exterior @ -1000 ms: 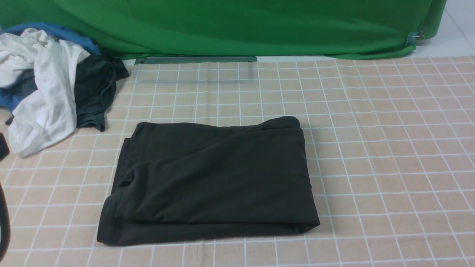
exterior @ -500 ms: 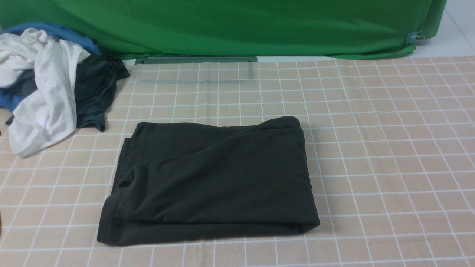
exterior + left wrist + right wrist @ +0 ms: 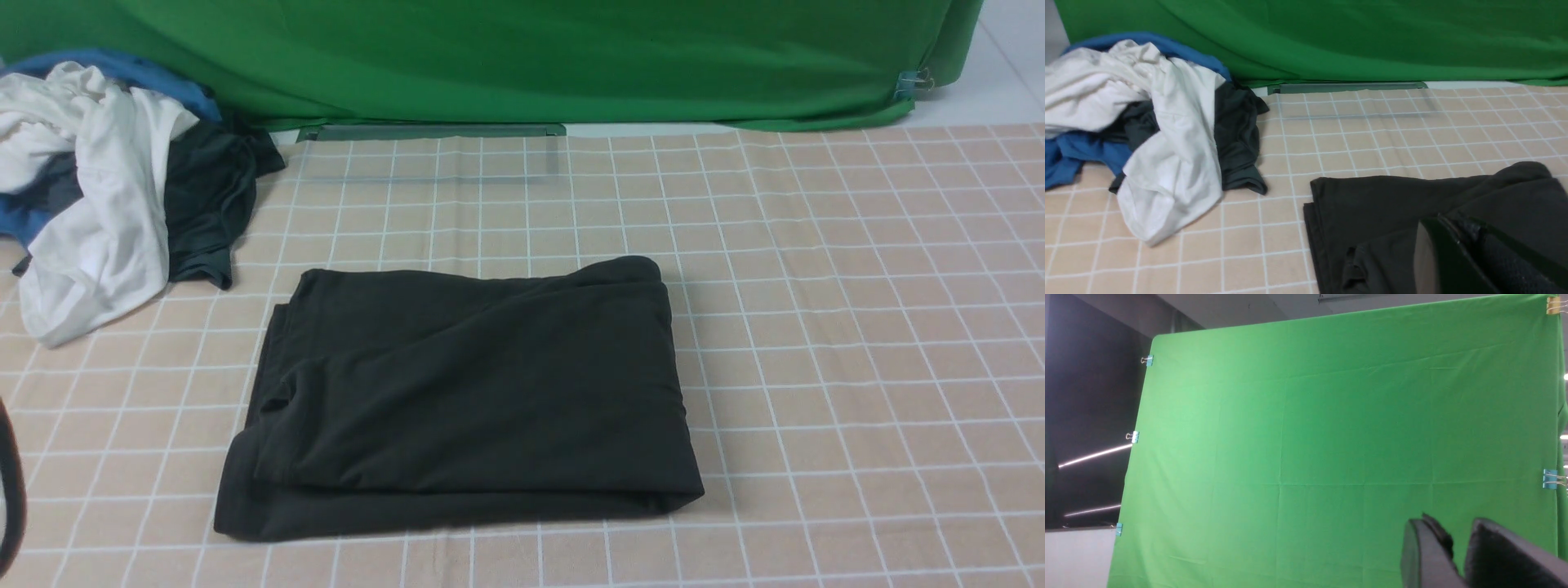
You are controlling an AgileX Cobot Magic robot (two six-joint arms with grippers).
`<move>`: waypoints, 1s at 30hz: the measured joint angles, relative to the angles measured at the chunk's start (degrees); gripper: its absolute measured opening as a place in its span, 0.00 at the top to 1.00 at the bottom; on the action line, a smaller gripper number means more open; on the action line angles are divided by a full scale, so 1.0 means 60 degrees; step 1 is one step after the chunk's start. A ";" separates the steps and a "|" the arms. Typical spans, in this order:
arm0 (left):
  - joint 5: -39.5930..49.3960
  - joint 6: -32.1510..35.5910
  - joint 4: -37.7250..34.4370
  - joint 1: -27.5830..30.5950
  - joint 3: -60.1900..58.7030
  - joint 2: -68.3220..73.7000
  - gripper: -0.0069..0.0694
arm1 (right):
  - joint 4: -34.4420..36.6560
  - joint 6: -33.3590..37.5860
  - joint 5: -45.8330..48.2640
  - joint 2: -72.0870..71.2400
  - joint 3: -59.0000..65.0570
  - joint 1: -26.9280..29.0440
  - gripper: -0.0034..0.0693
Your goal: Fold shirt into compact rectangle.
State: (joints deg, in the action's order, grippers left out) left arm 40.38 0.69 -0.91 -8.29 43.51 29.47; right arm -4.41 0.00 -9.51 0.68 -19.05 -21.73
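Note:
The shirt (image 3: pixel 465 400) lies folded into a rough black-olive rectangle in the middle of the checked tablecloth, with its layered edges along the near and left sides. Neither gripper shows in the front view. In the left wrist view my left gripper (image 3: pixel 1457 223) hovers well above the shirt (image 3: pixel 1404 196), jaws pressed together with nothing between them. In the right wrist view my right gripper (image 3: pixel 1453 527) is raised and points at the green backdrop. Its fingers are slightly apart, green shows through the gap, and it holds nothing.
A heap of white, blue and dark grey clothes (image 3: pixel 106 188) sits at the back left of the tablecloth (image 3: pixel 857 327). The green backdrop (image 3: pixel 522 57) hangs along the far edge. A clear flat strip (image 3: pixel 433 155) lies in front of it. A dark curved cable (image 3: pixel 10 490) shows at the left edge.
The shirt has not moved. At the front view's left edge a dark piece near mid-height has gone, and the dark curved cable left the view and came back.

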 joint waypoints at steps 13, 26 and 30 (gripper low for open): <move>-0.3497 0.2988 -0.1431 0.1324 -0.3307 -0.2639 0.89 | 0.0000 0.0000 0.0000 0.0000 0.0000 0.0000 0.62; -0.4440 0.3160 -0.1488 0.1747 -0.7297 -0.4913 0.88 | 0.0000 0.0000 0.0000 0.0000 0.0000 0.0000 0.62; -0.4485 0.3160 -0.1470 0.1747 -0.7314 -0.4913 0.88 | 0.0000 0.0000 0.0000 0.0000 0.0000 0.0000 0.62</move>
State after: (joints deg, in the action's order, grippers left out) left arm 13.47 19.66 -9.72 2.19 -0.37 0.00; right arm -4.41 0.00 -9.51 0.68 -19.05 -21.73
